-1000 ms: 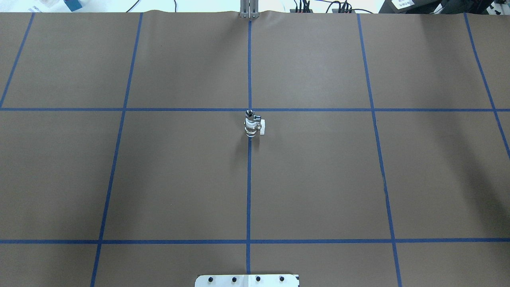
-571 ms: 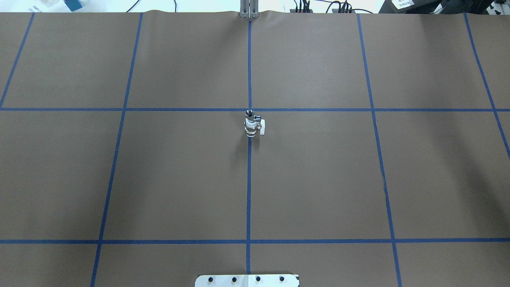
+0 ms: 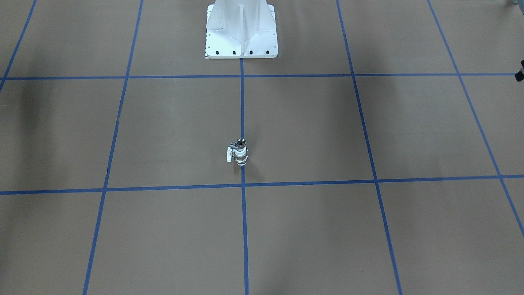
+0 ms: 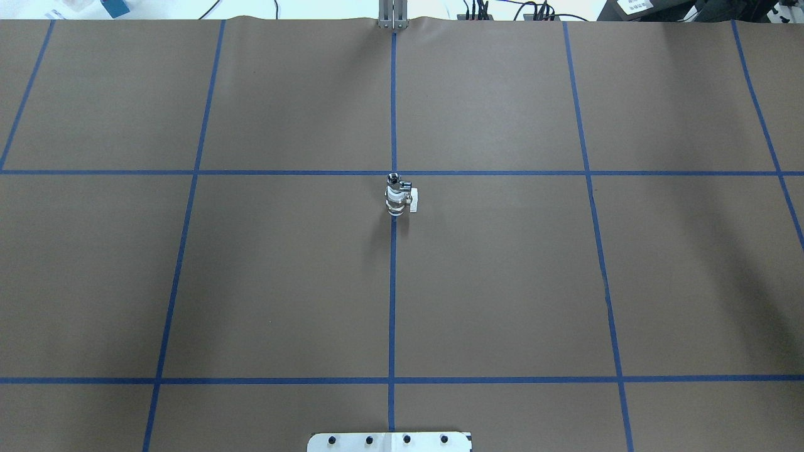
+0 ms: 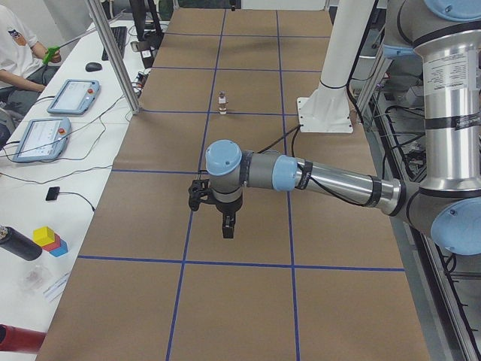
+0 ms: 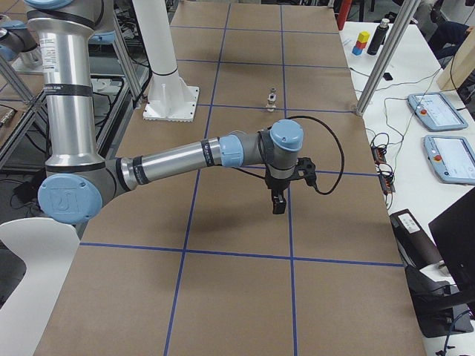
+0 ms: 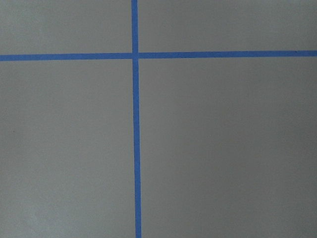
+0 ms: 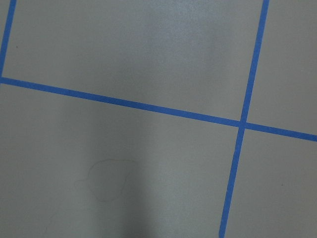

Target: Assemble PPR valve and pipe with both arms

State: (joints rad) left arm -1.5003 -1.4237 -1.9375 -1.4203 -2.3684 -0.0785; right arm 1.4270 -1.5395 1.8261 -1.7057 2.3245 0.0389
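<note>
Valve and pipe at the desk's middle, my grippers away.
The stubby white-ended, metal-bodied PPR valve (image 4: 396, 204) stands upright and carries the shiny silver bent pipe (image 4: 396, 182) on top. My black left gripper (image 5: 227, 229) and black right gripper (image 6: 277, 205) hang toward opposite desk ends. Whether they are spread or pressed together, I cannot tell.

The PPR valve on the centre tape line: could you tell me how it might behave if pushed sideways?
The PPR valve stands upright on a narrow end with the pipe on top, so it would probably tip. Its metal middle suggests stiff and heavy for its size. Lying down, its round body might roll until the white side handle catches.
</note>
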